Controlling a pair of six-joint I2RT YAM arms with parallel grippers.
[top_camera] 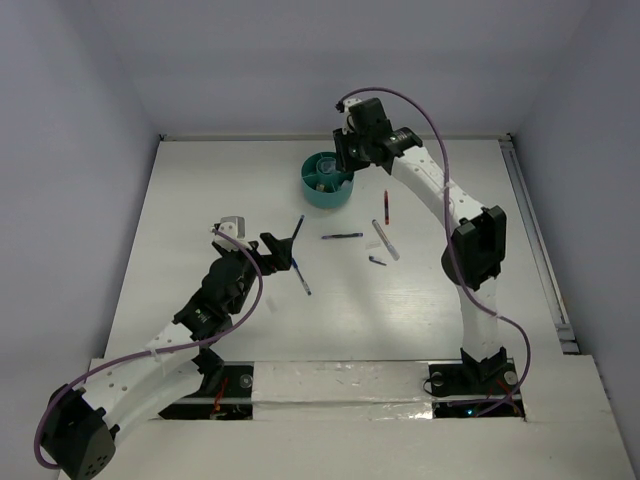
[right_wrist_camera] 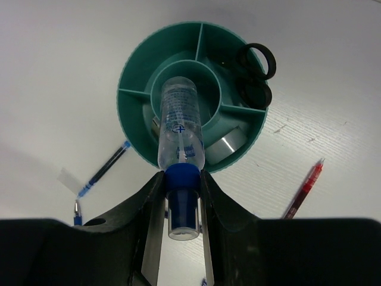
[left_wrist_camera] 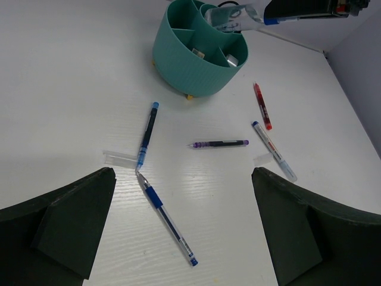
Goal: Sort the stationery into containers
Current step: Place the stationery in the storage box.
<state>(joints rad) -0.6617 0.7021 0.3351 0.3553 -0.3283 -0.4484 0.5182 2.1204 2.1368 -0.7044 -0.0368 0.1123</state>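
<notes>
Right tool [right_wrist_camera: 181, 180] clamping clear bottle [right_wrist_camera: 179, 119], over cup [right_wrist_camera: 133, 110]

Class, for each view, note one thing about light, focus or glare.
Top external: soft, even light, faint shadows. Left wrist: pens sharp, own fingers dark, soft-edged. Right wrist: glints on the clear bottle over the teal cup.
</notes>
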